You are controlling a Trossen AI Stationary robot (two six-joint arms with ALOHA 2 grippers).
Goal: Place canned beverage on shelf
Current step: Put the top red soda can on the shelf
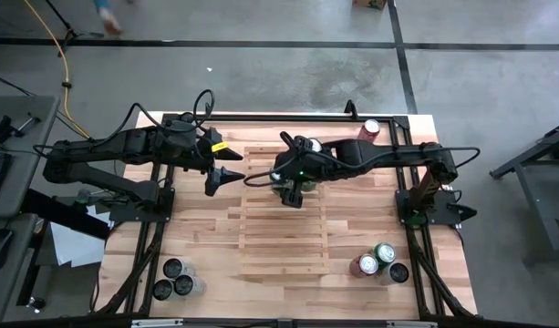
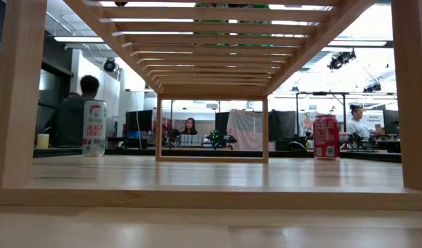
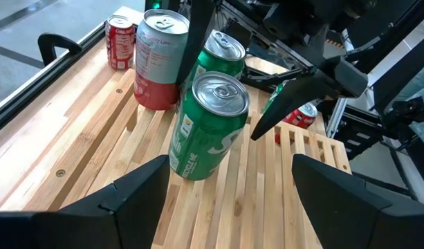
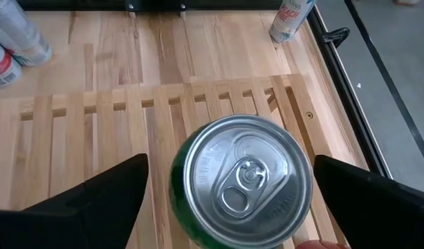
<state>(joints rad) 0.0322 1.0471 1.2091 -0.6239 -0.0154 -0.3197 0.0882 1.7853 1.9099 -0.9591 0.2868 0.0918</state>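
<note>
The green can (image 4: 241, 181) stands upright on the slats of the shelf (image 1: 284, 239), directly between the spread fingers of the right claw (image 1: 292, 191), which hangs right over it; in the right wrist view both fingers stand clear of its sides, so the claw looks open and the can appears released. By that reading the placing itself is done, and what is left is for the arm to lift away without knocking the can. The left claw (image 1: 226, 176) hovers just beside the right one at the shelf's edge, fingers parted and empty. Well away from both claws, more cans (image 1: 377, 261) wait on the table (image 1: 206, 264).
</note>
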